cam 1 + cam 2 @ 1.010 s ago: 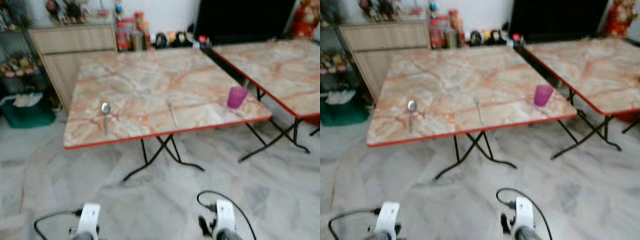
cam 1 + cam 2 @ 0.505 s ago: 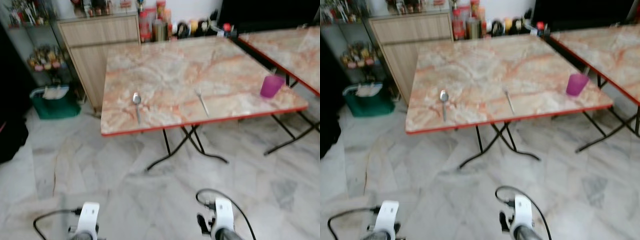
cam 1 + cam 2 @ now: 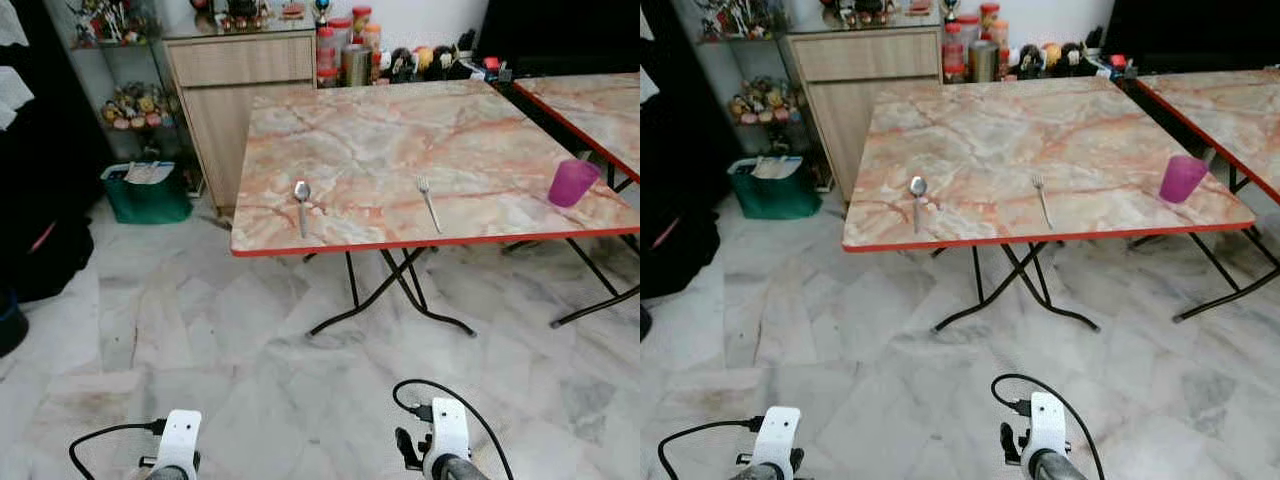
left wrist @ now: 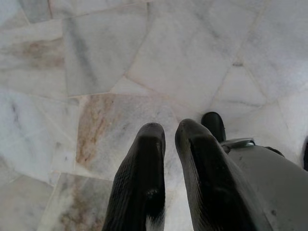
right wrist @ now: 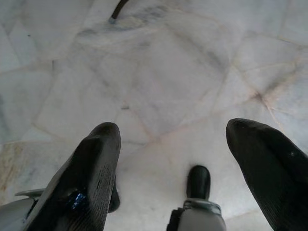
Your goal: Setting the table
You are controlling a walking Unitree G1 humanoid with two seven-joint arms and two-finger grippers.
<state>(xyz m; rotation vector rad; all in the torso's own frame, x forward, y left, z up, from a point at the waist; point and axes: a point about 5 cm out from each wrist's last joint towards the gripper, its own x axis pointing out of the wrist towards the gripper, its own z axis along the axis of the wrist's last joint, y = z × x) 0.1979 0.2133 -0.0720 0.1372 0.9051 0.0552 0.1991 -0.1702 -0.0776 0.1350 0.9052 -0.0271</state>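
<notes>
1. The left claw [image 4: 166, 137] hangs low over the marble floor [image 4: 96, 57], its two black fingers nearly together with only a thin slit between them, holding nothing.
2. The right claw [image 5: 173, 144] also hangs over the floor, its fingers spread wide apart and bare.
3. Well ahead of both claws and above them stands a folding bench [image 3: 380, 140] with a marbled top, a red edge and crossed black legs.
4. On the bench, near its front edge and forward of the left claw, lies a spoon [image 3: 301, 204], bowl pointing away.
5. Forward of the right claw lies a fork [image 3: 428, 203], tines away, well apart from the spoon.
6. Farther out to the right claw's side, by the bench's right corner, stands a purple cup [image 3: 574, 183], upright.
7. A second bench [image 3: 590, 100] of the same pattern sits just beyond that corner.
8. Past the first bench, a wooden cabinet [image 3: 240, 90] stands against the wall, with what look like jars and bottles [image 3: 345, 60] beside it.
9. A green bin [image 3: 148, 190] sits on the floor ahead and to the left claw's side.
</notes>
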